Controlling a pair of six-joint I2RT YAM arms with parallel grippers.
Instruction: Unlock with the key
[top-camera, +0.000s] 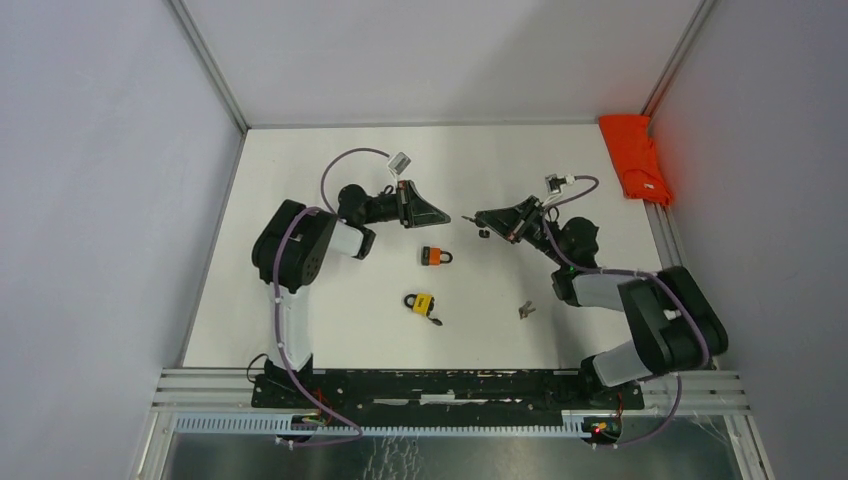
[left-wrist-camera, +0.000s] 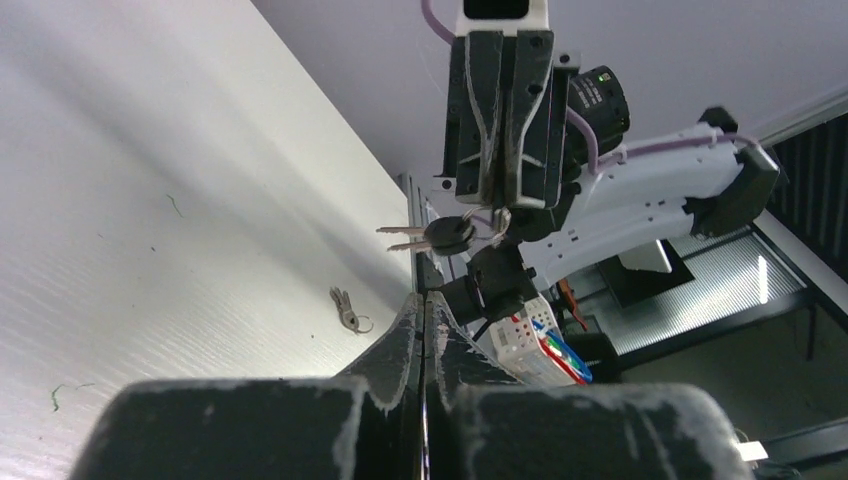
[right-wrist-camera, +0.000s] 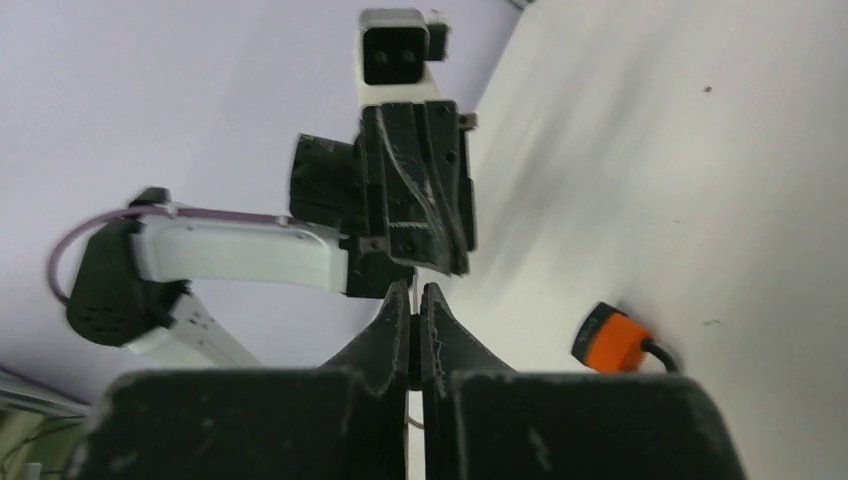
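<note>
**Key is up in the right jaws, the locks wait on the desk**

The white desk (top-camera: 330, 330) carries everything. The 2 arms meet nose to nose above its middle. The left arm (top-camera: 300, 250) has its jaws pressed fully together, and I see nothing between them. The right arm (top-camera: 660, 320) has its jaws also pressed together, and they pinch a small bunch of keys (left-wrist-camera: 450, 234) at the tips, in the air, with 2 blades pointing sideways.

A red cloth (top-camera: 635, 160) lies at the far right corner, well apart.

Below the jaws an orange padlock (top-camera: 435, 256) lies flat, and a yellow padlock (top-camera: 421, 302) lies nearer to the bases. I judge that both are small but dense and stiff, and will slide on the smooth desk if they are pushed. The best hold is probably across the flat sides of the body, which leaves the shackle and the keyhole end free.

The key is likely light, thin, hard and slippery. It should be pinched on its flat head, so that the blade sticks out straight. The second key on the ring may swing in the way.

A spare bunch of keys (top-camera: 526, 310) lies near the right arm.
</note>
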